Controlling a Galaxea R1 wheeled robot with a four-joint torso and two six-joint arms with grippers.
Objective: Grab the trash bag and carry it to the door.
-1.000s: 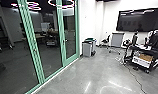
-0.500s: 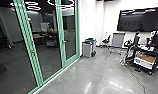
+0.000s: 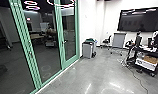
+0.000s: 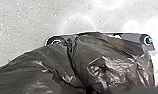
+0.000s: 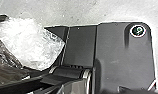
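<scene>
I can't tell how open your left gripper or right gripper is, or what they hold. Your dark, crinkly trash bag (image 4: 112, 72) is close to the left wrist camera. Ahead, a gray bin (image 3: 87, 51) stands near the green-edged glass door (image 3: 77, 32).

The plate (image 5: 117, 55) is dark grey; a round fitting (image 5: 137, 31) pale-rimmed — green inside; the jointed bar (image 5: 68, 73) black.

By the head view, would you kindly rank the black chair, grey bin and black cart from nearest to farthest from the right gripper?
1. Black cart, at right.
2. Grey bin, near the middle.
3. Black chair, beyond the bin.
</scene>
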